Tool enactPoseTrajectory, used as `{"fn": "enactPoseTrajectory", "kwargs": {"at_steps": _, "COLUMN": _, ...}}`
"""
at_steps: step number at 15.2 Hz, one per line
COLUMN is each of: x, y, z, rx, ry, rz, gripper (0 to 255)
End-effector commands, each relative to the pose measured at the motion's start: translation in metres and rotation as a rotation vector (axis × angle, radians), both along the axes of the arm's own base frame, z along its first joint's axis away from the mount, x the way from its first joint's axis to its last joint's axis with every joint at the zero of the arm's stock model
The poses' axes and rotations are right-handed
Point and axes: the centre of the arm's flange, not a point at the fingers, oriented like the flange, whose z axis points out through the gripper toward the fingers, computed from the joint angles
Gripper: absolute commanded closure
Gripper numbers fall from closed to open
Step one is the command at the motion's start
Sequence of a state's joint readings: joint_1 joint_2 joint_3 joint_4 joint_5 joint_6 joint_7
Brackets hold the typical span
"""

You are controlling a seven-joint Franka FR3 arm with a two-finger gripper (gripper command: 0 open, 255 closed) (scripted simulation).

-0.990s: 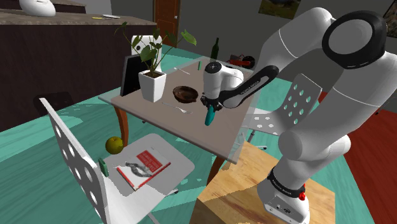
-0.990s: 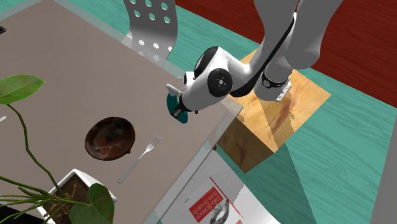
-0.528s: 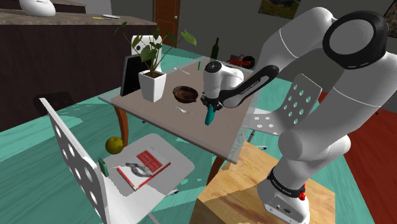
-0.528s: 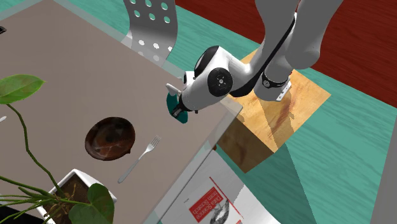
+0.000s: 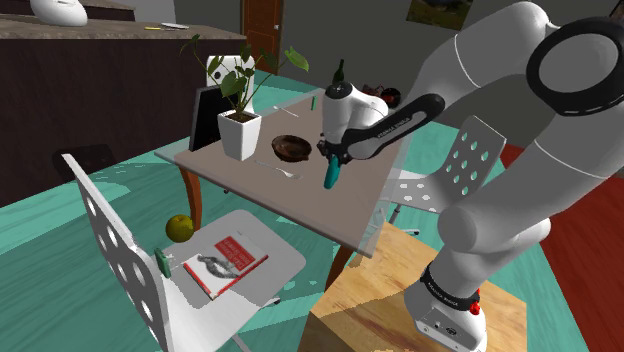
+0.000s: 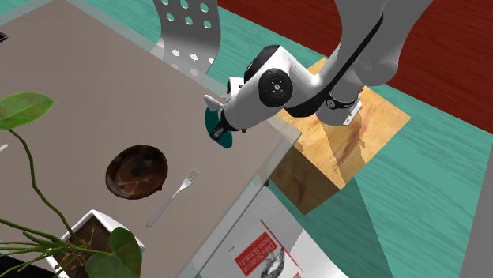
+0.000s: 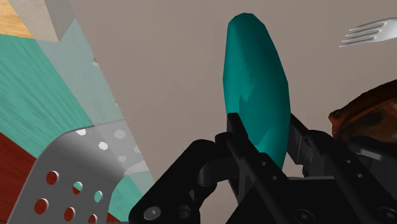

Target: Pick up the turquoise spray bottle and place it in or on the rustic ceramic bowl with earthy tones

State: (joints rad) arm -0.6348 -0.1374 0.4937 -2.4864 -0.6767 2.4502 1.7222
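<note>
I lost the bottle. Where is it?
The turquoise spray bottle is clasped in the pincer over the table, right of the brown bowl in the second exterior view.

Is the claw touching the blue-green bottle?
Touching. In the wrist view the claw clasps the turquoise spray bottle, with a black finger pressed against each side and no gap.

Shoulder camera: fixed beside and slightly behind my stand [image 5: 400,300], facing down and away across the table [image 5: 262,182] from mid range. Second exterior camera: set high and near, facing almost straight down on the table, with my stand at its upper right. Wrist camera: on my hand, facing along my pincer [image 7: 264,121], close above the table top. All three share the brown bowl [image 6: 137,171].
</note>
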Motion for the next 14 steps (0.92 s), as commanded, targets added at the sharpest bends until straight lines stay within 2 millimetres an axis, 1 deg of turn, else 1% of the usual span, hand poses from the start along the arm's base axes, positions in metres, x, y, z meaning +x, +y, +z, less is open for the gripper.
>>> {"fn": "enactPoseTrajectory", "kwargs": {"at_steps": 1, "x": 0.0, "y": 0.0, "z": 0.01, "rx": 0.001, "ry": 0.0, "rz": 0.0, "gripper": 255}}
{"fn": "enactPoseTrajectory", "kwargs": {"at_steps": 14, "x": 0.0, "y": 0.0, "z": 0.079, "rx": 0.001, "ry": 0.0, "rz": 0.0, "gripper": 255}}
